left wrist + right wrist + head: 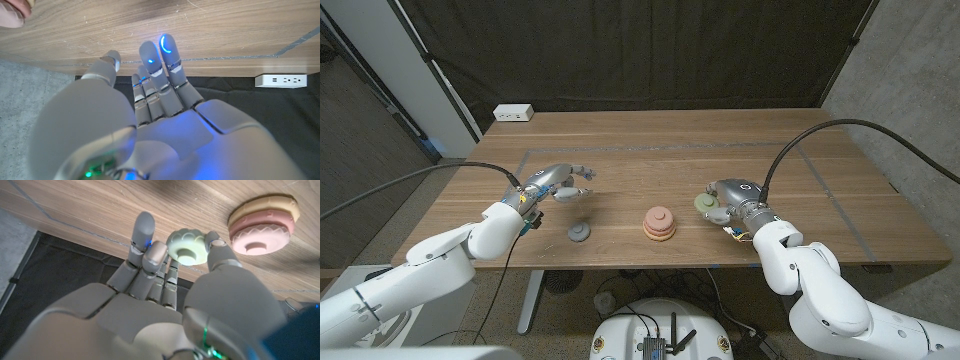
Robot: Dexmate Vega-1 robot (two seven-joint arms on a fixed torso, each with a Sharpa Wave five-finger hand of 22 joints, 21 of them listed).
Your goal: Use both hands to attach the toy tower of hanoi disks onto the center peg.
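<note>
A stack of a pink disk on a yellow disk [659,223] stands at the middle of the wooden table [650,165]; the peg itself is hidden inside it. My right hand [728,200] hovers just right of the stack and pinches a pale green disk [705,203] between thumb and fingers. The right wrist view shows that green disk [187,247] at the fingertips, with the stack [262,222] close beside it. A grey disk [580,233] lies on the table left of the stack. My left hand [558,185] hangs behind and left of the grey disk, fingers [160,65] spread and holding nothing.
A white power strip [513,113] sits at the table's back left corner, also seen as the power strip [280,80] in the left wrist view. Thin tape lines [840,205] mark a rectangle on the tabletop. A dark curtain hangs behind the table.
</note>
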